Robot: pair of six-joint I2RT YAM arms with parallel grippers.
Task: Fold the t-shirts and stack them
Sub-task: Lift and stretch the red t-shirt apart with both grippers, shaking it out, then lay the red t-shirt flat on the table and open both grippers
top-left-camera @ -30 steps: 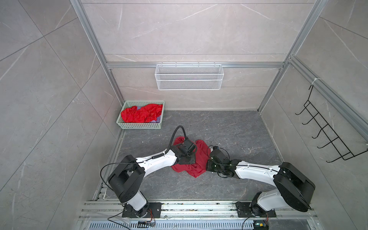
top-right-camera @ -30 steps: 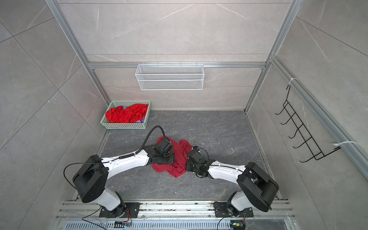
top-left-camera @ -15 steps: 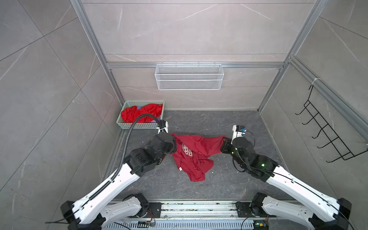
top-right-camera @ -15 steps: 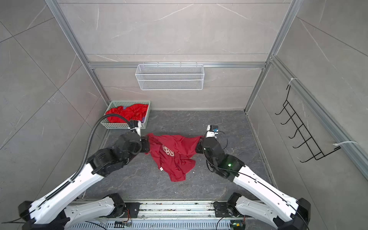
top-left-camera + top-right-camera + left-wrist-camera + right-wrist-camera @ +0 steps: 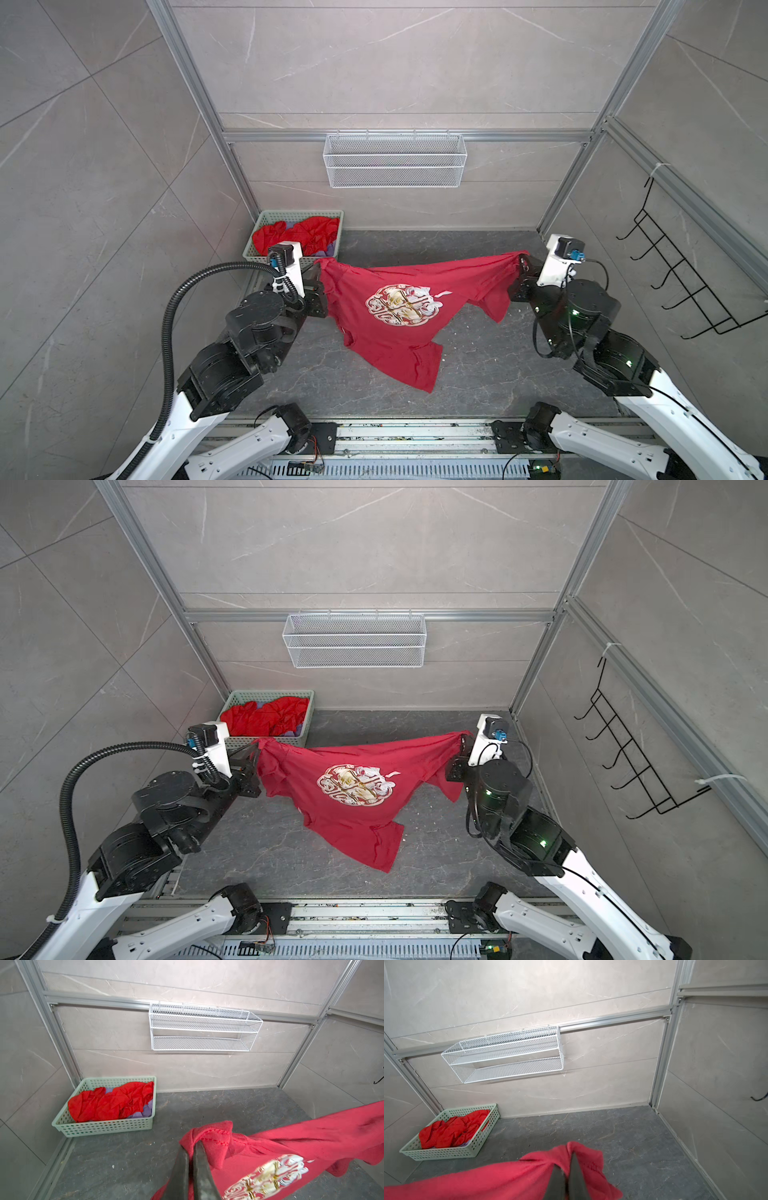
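A dark crimson t-shirt point(image 5: 374, 345) point(image 5: 345, 825) with a round white-gold print point(image 5: 401, 304) hangs stretched between my two grippers above the dark floor, and its lower end sags toward the floor. My left gripper point(image 5: 321, 268) point(image 5: 192, 1146) is shut on one bunched upper corner of the shirt point(image 5: 291, 1142). At the opposite corner my right gripper point(image 5: 519, 262) point(image 5: 569, 1159) is shut on the cloth point(image 5: 488, 1182). More red t-shirts point(image 5: 307, 232) point(image 5: 108, 1103) lie crumpled in the basket at the back left.
The pale green perforated basket point(image 5: 338, 237) point(image 5: 104, 1126) stands in the back left corner, with some lilac cloth under the red. A white wire shelf point(image 5: 395, 160) hangs on the back wall. A black hook rack point(image 5: 681, 286) is on the right wall.
Both arms rose from the crumpled shirt at the middle of the floor and spread apart. The shirt now hangs stretched wide between them, print showing.
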